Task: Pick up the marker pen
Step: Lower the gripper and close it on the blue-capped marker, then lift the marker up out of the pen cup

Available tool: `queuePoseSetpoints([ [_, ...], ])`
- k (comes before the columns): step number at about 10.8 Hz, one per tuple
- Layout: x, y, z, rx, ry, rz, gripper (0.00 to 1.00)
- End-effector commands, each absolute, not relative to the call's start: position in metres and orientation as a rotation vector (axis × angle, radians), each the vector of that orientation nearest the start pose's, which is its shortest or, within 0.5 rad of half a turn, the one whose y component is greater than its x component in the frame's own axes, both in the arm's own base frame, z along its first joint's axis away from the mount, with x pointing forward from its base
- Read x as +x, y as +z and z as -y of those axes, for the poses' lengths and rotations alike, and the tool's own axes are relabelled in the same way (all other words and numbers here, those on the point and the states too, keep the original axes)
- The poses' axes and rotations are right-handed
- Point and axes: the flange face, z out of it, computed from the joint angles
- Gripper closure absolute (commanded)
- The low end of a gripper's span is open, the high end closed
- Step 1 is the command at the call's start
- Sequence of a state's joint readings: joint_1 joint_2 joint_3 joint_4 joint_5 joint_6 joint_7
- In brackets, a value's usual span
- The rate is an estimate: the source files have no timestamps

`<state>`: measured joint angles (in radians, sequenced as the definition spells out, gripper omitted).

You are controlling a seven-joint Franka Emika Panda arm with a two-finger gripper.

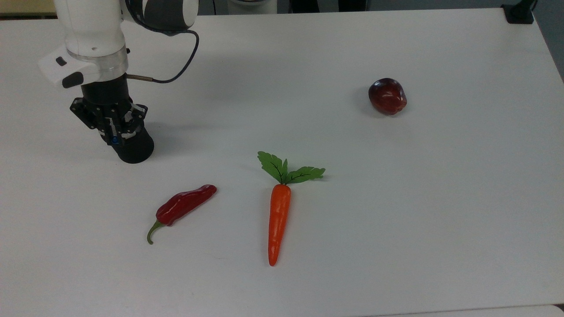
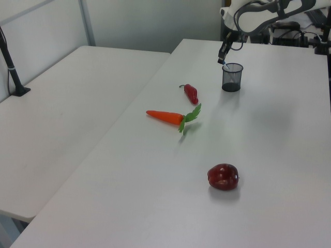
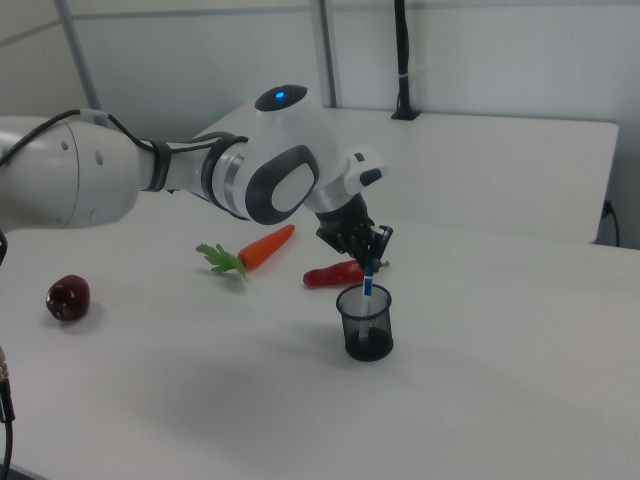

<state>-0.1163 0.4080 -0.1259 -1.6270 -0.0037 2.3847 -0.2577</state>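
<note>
The black two-finger end effector (image 1: 115,134) hung at the end of the white arm, pointing down over the mouth of a black mesh cylindrical cup (image 1: 132,147), and its fingers were clenched on the slim white marker pen with the blue cap end (image 3: 367,281). In the right view the end effector (image 3: 367,255) gripped the pen's upper end, while the pen stood nearly upright with its lower part inside the black mesh cup (image 3: 366,322), its blue band level with the rim. In the top view a small blue spot of the pen (image 1: 114,140) showed between the fingertips. In the left view the end effector (image 2: 223,58) sat just above the cup (image 2: 231,77) at the far end of the white surface (image 1: 396,211).

The cup stood upright on the surface. Near it, toward the top view's lower right, lay a dark red chilli pepper with a green stem (image 1: 183,204), apart from the cup. Beside the pepper, further to the top view's right, lay an orange carrot with green leaves (image 1: 279,215), its tip pointing toward the top view's bottom edge. Well apart from these, toward the top view's upper right, rested a dark red apple (image 1: 387,96). A black cable (image 1: 180,66) looped from the arm's wrist.
</note>
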Motion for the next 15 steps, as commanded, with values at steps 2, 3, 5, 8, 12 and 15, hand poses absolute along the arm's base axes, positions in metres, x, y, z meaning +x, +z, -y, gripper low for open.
queuePoseSetpoints([
  [2,0.668,0.476,0.166,-3.206,-0.667,0.034,0.86],
  [3,0.664,0.488,0.17,-3.205,-0.696,0.022,0.86],
  [5,0.655,0.518,0.176,-3.193,-0.769,-0.031,0.86],
  [8,0.645,0.552,0.167,-3.151,-0.835,-0.15,0.86],
  [12,0.641,0.565,0.112,-3.083,-0.718,-0.302,0.85],
  [15,0.633,0.553,0.049,-3.094,-0.456,-0.285,0.85],
])
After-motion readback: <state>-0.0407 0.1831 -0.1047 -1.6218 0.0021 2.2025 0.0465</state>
